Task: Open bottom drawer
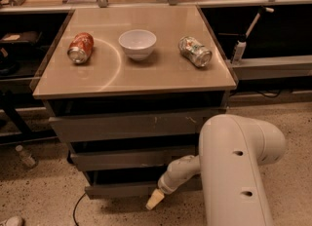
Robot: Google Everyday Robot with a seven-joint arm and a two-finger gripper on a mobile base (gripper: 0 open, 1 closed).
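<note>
The bottom drawer is the lowest grey front of the three-drawer cabinet, plain and flat, low near the floor. Above it are the plain middle drawer front and the wide top front with pale scratch marks. My gripper hangs at the end of the white arm, just in front of the bottom drawer's lower edge, right of its middle. Only a pale fingertip shows.
On the cabinet top lie a red can on its side, a white bowl and a silver can on its side. A black cable runs on the speckled floor. A small bottle lies at left.
</note>
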